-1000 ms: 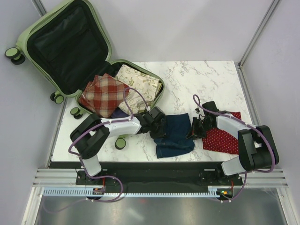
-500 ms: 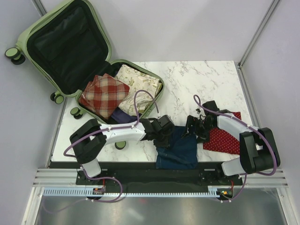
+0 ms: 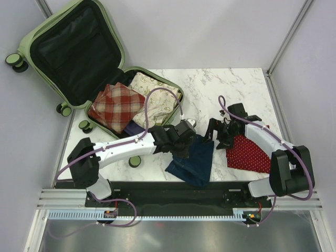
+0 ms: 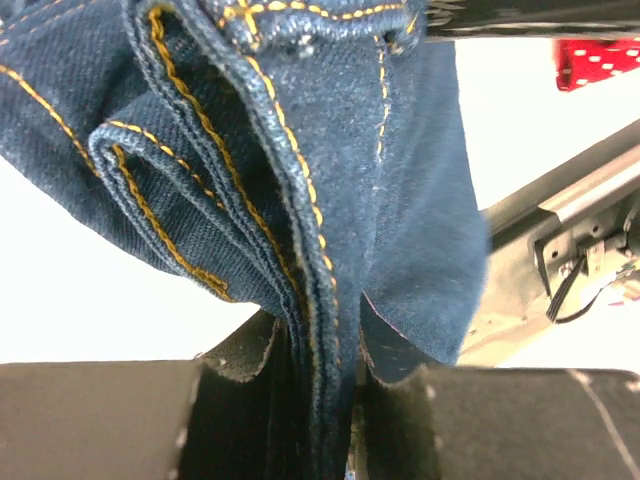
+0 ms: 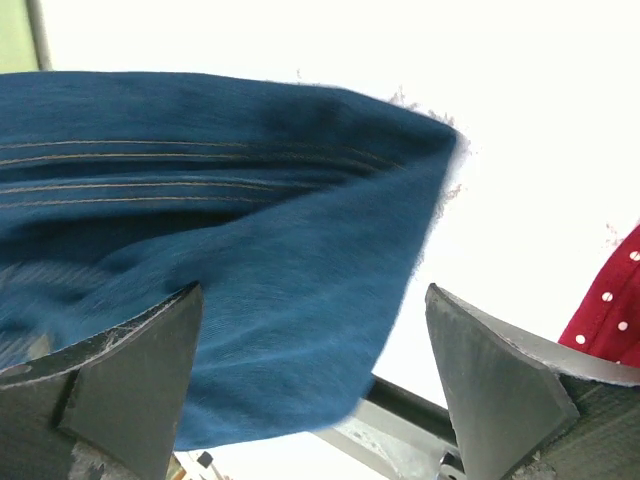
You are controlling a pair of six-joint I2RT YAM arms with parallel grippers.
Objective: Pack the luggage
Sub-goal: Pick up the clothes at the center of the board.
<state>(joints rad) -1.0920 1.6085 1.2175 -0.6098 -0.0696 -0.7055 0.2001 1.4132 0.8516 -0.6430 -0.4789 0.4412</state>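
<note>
Left end effector (image 3: 184,144) is clamped on the denim garment (image 3: 195,163) at the near tabletop (image 3: 231,89). Right end effector (image 3: 217,134) stands apart, just right of it. Luggage (image 3: 25,46) lies open, far left.

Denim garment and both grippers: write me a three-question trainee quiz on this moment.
1. True or false: the left gripper is shut on the denim garment.
2. The right gripper has its jaws: A) open, B) shut on the denim garment, C) shut on nothing.
3. Fill in: the plaid cloth lies inside the ____.
Key: 1 true; 2 A; 3 luggage.
</note>
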